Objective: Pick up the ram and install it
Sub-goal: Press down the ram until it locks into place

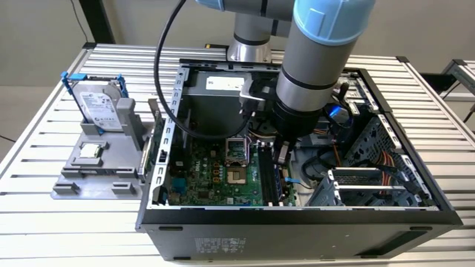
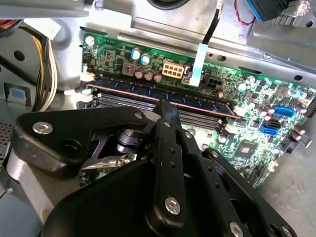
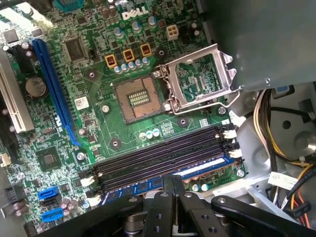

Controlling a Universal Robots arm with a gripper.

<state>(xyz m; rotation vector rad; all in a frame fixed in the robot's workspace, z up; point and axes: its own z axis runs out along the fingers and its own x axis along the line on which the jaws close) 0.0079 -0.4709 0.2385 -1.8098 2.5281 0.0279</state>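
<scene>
The open computer case (image 1: 297, 219) stands on the slatted table (image 1: 44, 222), its near wall facing the exterior view. Inside, the green motherboard (image 1: 200, 178) lies flat, with the empty processor socket (image 3: 140, 98) and its raised metal frame (image 3: 200, 76) near the middle. Just to the exterior view's right of the socket run the long black memory slots (image 3: 163, 153). The ram (image 2: 158, 94), a blue-green stick with dark chips, sits on edge in the slot at the outer edge of that row. The end effector (image 2: 165, 111) hangs right over it, its fingers (image 3: 173, 185) pressed together with the tip at the stick's upper edge, gripping nothing. Farther left, outside the case, a grey holder (image 1: 97, 167) carries the silver hard drive (image 1: 100, 105) upright.
</scene>
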